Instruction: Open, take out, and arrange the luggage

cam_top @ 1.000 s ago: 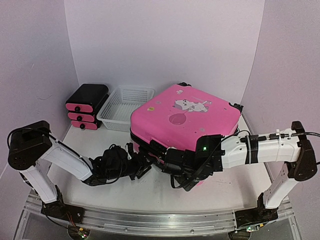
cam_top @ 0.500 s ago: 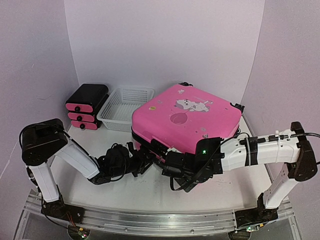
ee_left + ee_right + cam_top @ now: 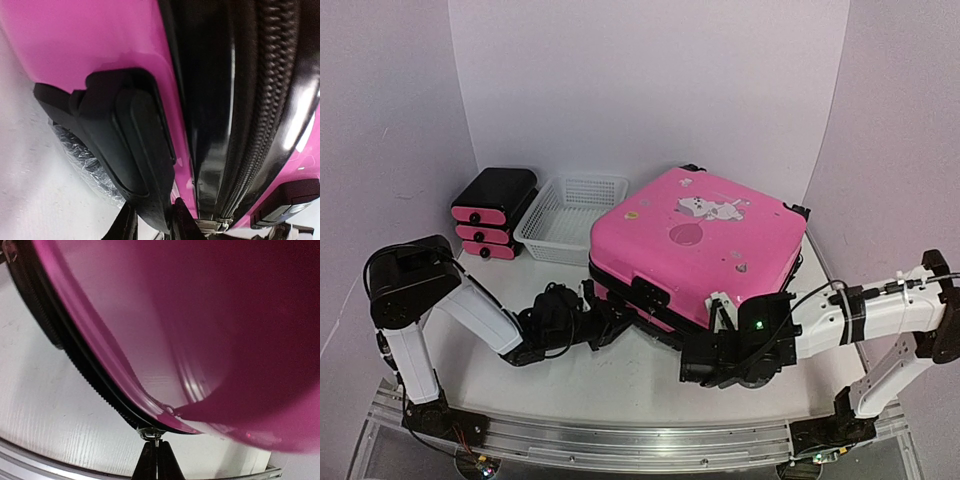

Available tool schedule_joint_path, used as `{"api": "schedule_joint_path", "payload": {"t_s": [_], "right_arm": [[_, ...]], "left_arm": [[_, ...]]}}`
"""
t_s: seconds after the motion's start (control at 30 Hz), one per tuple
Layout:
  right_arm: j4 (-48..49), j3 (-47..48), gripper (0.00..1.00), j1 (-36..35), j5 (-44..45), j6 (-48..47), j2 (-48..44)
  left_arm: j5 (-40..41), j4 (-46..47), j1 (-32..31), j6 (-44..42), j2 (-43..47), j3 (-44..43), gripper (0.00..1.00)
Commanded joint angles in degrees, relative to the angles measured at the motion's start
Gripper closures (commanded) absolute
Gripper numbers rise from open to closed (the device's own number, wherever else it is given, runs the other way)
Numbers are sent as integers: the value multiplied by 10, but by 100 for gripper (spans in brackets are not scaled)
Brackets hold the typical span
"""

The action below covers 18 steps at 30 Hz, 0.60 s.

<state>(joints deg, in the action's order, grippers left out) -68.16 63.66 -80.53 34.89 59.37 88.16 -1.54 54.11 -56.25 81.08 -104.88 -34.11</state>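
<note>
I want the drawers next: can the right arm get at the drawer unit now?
Probably not: the suitcase and the left arm lie between the right gripper and the drawer unit.

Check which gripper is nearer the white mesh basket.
Left. Left gripper is at the luggage's near-left corner, in front of the basket; right gripper is at its near-right corner, farther off.

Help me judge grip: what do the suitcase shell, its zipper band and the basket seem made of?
Suitcase shell: hard pink plastic, glossy; light streaks reflect off it.
Zipper band: black, probably fabric tape with plastic coil teeth, given the ribbed row; its edging shines like plastic or rubber.
Basket: white moulded plastic, judging by the regular mesh walls.
</note>
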Motion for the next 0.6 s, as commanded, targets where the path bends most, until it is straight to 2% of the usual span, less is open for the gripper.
{"api": "schedule_joint_path", "payload": {"t_s": [0.0,0.1,0.2,0.23,0.3,0.4,0.43,0.53,0.57], "right_arm": [[-292,-12,100,9,128,220,-49],[-262,-16,100,25,182,182,-66],[-143,-43,100,37,169,41,-106],[-136,-52,100,38,165,33,-117],[-157,-67,100,41,164,55,-131],[-289,-77,100,75,148,211,-124],[-312,-82,100,82,144,236,-121],[-344,-94,81,84,141,289,-118],[-347,-96,80,84,141,296,-122]], "left_arm": [[80,-9,38,-34,-15,-13,79],[80,-14,37,-43,-10,-13,79],[82,-17,38,-49,-1,-8,79],[83,-18,38,-56,4,-7,79],[84,-22,38,-74,17,-3,80],[89,-28,38,-89,38,8,80],[92,-30,38,-93,42,11,80],[94,-35,38,-104,52,19,80],[94,-36,38,-107,55,20,79]]}}
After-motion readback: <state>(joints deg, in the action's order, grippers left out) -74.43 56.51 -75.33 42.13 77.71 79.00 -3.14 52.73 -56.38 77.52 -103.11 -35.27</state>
